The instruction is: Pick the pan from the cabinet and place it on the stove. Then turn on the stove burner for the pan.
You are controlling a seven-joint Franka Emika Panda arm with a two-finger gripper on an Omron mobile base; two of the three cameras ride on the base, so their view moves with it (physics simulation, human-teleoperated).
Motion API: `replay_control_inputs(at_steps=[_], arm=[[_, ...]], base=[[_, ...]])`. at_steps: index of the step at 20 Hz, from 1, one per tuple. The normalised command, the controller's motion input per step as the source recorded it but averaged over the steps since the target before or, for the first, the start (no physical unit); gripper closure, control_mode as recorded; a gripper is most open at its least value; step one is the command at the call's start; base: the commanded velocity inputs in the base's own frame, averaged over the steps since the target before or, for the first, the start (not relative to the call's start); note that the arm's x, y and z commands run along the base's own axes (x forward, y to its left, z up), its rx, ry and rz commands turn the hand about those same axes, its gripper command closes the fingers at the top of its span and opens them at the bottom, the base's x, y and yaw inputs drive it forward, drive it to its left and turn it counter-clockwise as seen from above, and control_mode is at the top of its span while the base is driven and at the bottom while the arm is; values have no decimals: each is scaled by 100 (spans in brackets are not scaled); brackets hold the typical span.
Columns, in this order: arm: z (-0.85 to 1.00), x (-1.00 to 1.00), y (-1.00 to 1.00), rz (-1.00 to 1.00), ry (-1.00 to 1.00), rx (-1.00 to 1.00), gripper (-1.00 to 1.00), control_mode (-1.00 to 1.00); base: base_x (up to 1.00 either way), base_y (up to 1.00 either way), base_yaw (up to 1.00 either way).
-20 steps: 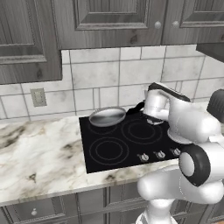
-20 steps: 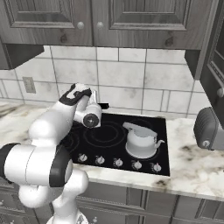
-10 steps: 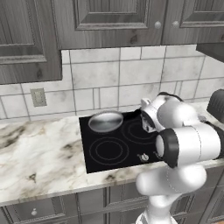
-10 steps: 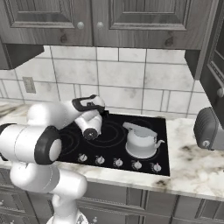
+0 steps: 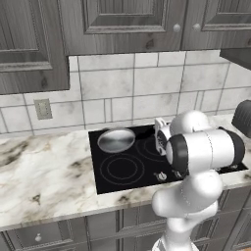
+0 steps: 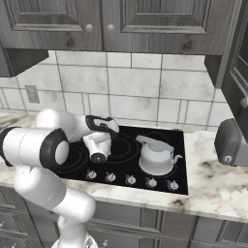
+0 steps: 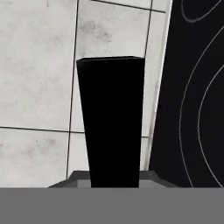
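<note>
hand: the gripper point(image 5: 161, 138) sits low over the back half of the stove point(image 5: 122, 169), fingers pointing along the glass toward the tiled wall point(image 7: 39, 65)

grip: pinched tight on a black handle point(image 7: 113, 122). In the hand view it runs straight out from between the fingers as one dark tapered bar

pan point(image 5: 116, 139): held just above the stove's back ring, just past the hand on the outlet side. Bowl empty, silver, right way up. Black handle on black glass, so from the base cameras I honestly can't trace it all the way into the fingers

stove rings: one curves close by the hand's side in the hand view, and the front ring near the pan is bare

kettle point(image 6: 156, 156): on the opposite side of the hand from the pan, close by, not touching it

knobs point(image 6: 131, 179): a row along the front edge, below and in front of the hand, well apart from the fingers

cabinet point(image 5: 132, 22): up above the hand, both doors closed

toaster point(image 6: 231, 143): far out past the kettle on the counter point(image 5: 44, 181)
</note>
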Motion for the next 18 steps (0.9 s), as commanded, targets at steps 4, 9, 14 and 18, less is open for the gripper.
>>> replay_control_inputs(at_steps=[4,9,14,18], arm=[[-22,27,0,0,0,0,100,-100],[-25,33,0,0,0,0,100,-100],[-30,35,0,-1,-2,0,100,-100],[-29,35,0,0,-3,0,100,-100]], base=[[0,0,0],[0,0,0],[0,0,0],[0,0,0]])
